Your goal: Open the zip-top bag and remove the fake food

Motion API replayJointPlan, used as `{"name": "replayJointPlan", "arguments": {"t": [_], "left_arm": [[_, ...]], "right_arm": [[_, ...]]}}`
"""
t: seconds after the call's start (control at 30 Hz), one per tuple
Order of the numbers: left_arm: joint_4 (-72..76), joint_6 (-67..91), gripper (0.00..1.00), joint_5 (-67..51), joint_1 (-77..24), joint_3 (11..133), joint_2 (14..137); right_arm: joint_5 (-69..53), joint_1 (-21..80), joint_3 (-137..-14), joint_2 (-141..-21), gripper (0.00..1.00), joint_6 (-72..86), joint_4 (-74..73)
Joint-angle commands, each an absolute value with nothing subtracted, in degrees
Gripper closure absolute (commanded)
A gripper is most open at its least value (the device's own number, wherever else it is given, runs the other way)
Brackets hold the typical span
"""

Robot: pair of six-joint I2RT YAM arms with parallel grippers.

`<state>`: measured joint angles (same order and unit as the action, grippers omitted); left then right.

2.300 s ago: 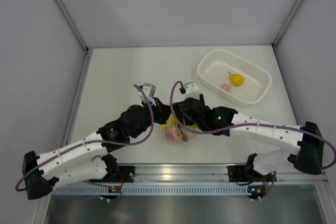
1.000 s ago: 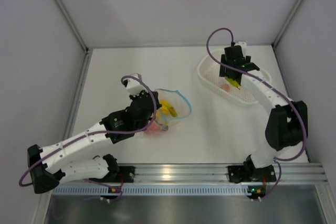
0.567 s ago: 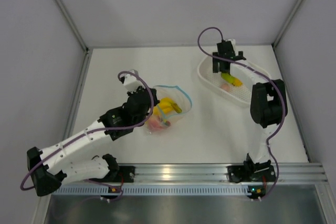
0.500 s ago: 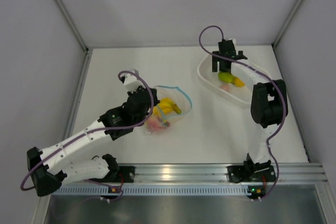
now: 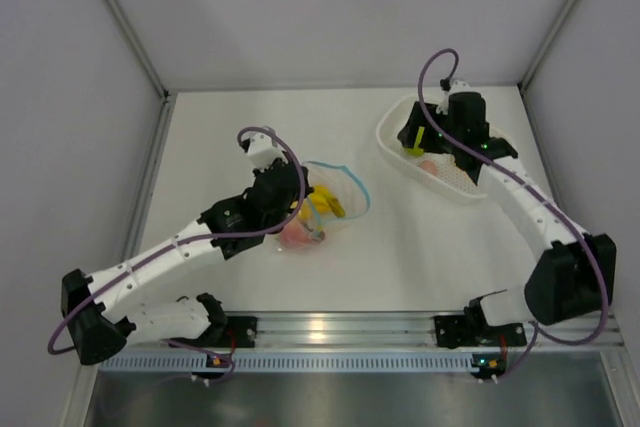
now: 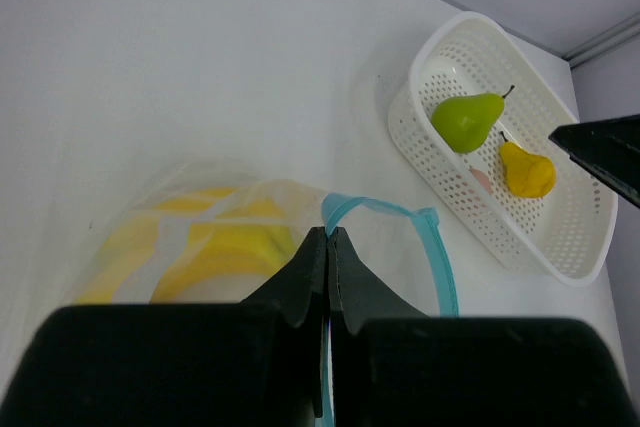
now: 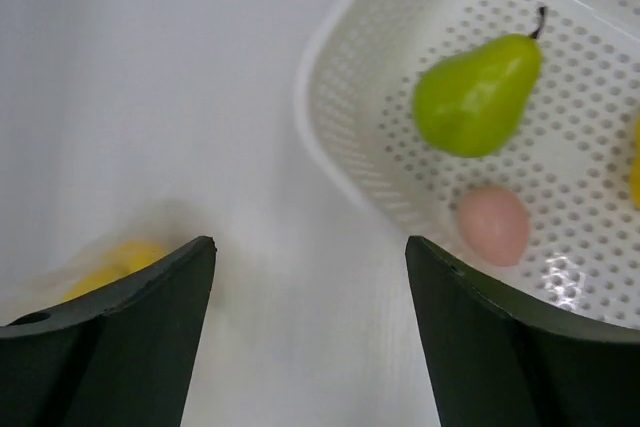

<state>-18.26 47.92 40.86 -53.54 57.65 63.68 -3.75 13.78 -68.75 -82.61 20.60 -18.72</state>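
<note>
The zip-top bag [image 5: 335, 202] lies open at mid-table, its light blue zip strip [image 6: 440, 257] curled into a loop. My left gripper [image 5: 298, 197] is shut on that strip [image 6: 328, 232]. A yellow banana bunch [image 6: 215, 252] and pink and red pieces [image 5: 300, 234] are still inside the bag. My right gripper [image 5: 413, 137] is open and empty over the left end of the white basket [image 5: 395, 117], as the right wrist view [image 7: 310, 247] shows. A green pear [image 7: 478, 94], a pink piece [image 7: 493, 223] and a yellow-orange fruit [image 6: 525, 169] lie in the basket.
The basket [image 6: 420, 157] stands at the back right, close to the right wall. Grey walls close in the table at the left, back and right. A metal rail with both arm bases runs along the near edge [image 5: 330, 332].
My right gripper carried the pear from the bag to the basket and let it go. It has now moved to the basket's left end. My left gripper keeps hold of the bag.
</note>
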Motion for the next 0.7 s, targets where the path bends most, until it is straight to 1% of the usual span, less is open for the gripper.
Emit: {"name": "replayJointPlan", "arguments": {"t": [0.0,0.03,0.07,0.13,0.17,0.2,0.27,0.4,0.43,0.57,0.67], "left_arm": [[-16.52,49.04,1.00,40.69,-53.26,60.99,64.25],[-16.52,49.13,1.00,40.95,-53.26,60.91,64.60],[-16.52,49.30,1.00,41.13,-53.26,61.00,64.95],[-16.52,49.66,1.00,41.66,-53.17,61.35,65.21],[-16.52,50.01,1.00,41.83,-53.26,61.43,65.30],[-16.52,50.27,1.00,42.01,-53.26,61.44,65.39],[-16.44,50.80,1.00,42.01,-53.17,61.52,65.65],[-16.44,51.94,1.00,41.05,-53.26,61.96,66.27],[-16.44,52.29,1.00,40.78,-53.26,61.88,66.18],[-16.35,55.10,1.00,38.50,-53.26,61.17,66.01],[-16.09,56.77,1.00,36.83,-53.35,60.82,66.01]], "right_arm": [[-8.27,22.30,-63.39,-73.58,0.24,24.52,-13.09],[-8.44,26.33,-62.67,-71.22,0.25,25.13,-13.27],[-9.48,27.85,-61.88,-70.15,0.31,25.92,-13.62],[-9.41,32.06,-58.20,-66.91,0.37,29.26,-12.49],[-8.27,33.56,-55.66,-65.93,0.42,30.83,-10.48],[-7.30,35.31,-54.85,-65.31,0.45,31.46,-10.20],[-5.02,40.41,-54.32,-64.34,0.48,32.25,-10.81],[4.02,49.02,-54.75,-64.25,0.53,34.09,-11.95],[5.09,50.09,-54.93,-65.12,0.55,34.36,-11.87],[9.22,52.03,-57.30,-69.42,0.58,36.29,-12.83],[15.80,53.08,-58.71,-73.55,0.59,36.39,-13.54]]}}
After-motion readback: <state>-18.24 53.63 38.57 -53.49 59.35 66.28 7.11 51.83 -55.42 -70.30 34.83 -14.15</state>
